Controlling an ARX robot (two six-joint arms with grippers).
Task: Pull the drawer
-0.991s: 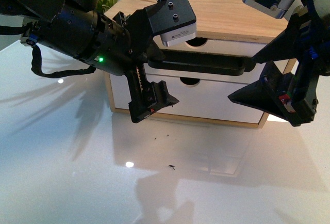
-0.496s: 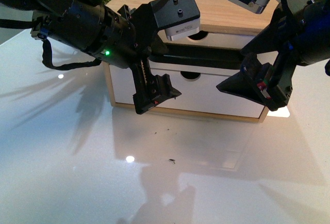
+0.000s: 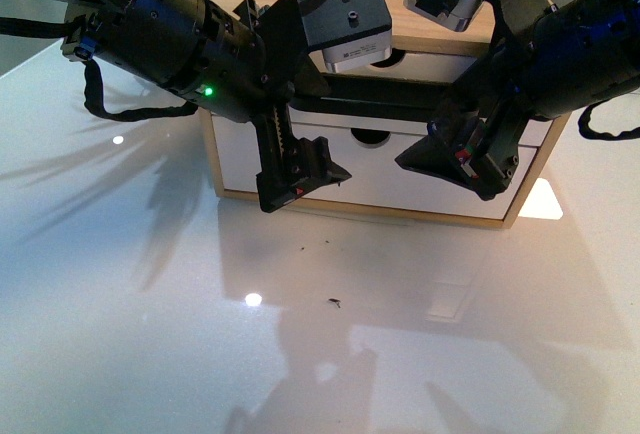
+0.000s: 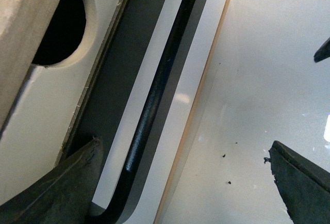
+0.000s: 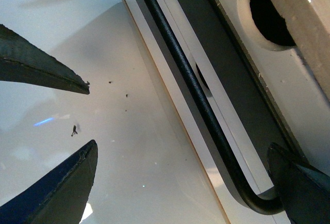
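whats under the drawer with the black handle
Under the drawer: a second white drawer front, notched, no handle. The left gripper and right gripper cover parts; its inside is hidden.

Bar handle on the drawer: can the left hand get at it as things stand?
Probably yes. In the left wrist view the left hand is open, the black bar handle runs between its fingers, and nothing shows in the gap; depth to the bar is hard to judge.

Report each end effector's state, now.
Left end effector: open, holding nothing.
Right end effector: open, holding nothing.
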